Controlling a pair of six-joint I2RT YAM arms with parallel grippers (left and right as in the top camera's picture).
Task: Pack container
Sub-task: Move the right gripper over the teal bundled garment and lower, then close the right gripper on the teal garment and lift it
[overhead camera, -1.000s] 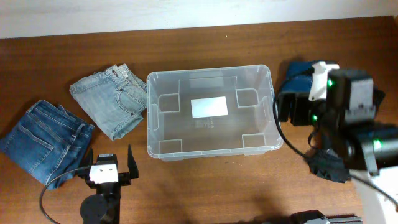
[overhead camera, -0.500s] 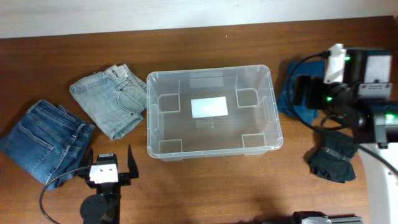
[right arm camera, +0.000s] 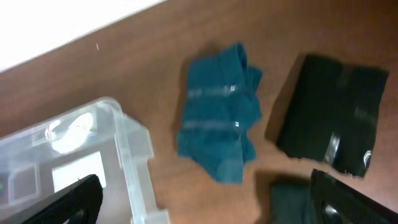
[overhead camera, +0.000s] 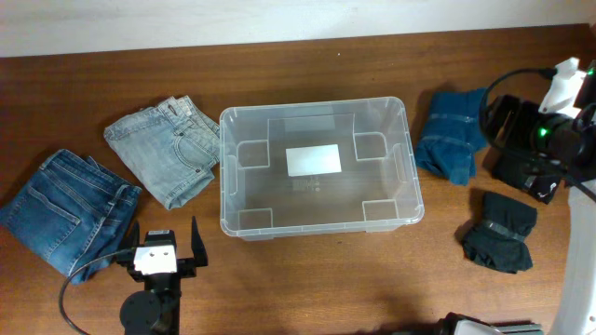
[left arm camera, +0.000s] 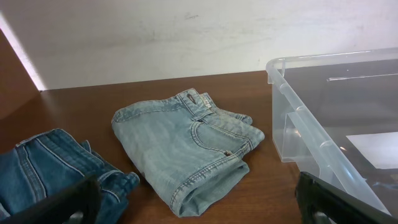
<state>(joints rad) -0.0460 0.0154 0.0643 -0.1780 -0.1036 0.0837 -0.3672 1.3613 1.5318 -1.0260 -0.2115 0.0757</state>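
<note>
The container [overhead camera: 224, 186] is a clear plastic bin in the middle of the table, with nothing in it but a white label [overhead camera: 314, 160] on its base. It also shows in the left wrist view [left arm camera: 311, 127] and the right wrist view [right arm camera: 134, 146]. My left gripper [overhead camera: 166, 244] is open and empty near the front edge, left of the container; its fingers [left arm camera: 199, 208] frame folded light blue jeans [left arm camera: 186, 146]. My right gripper [overhead camera: 510, 140] is open and empty at the far right, raised above the table; its fingers [right arm camera: 205, 211] show below a folded teal garment [right arm camera: 221, 127].
Light jeans [overhead camera: 168, 149] and dark blue jeans [overhead camera: 65, 209] lie left of the container. Right of it lie the teal garment [overhead camera: 452, 144], a dark folded garment [overhead camera: 500, 231] and a black one [right arm camera: 333, 115] partly under the right arm.
My right arm has swung right and back, away from the container, uncovering the teal garment and the dark garment. The left arm has not moved.
</note>
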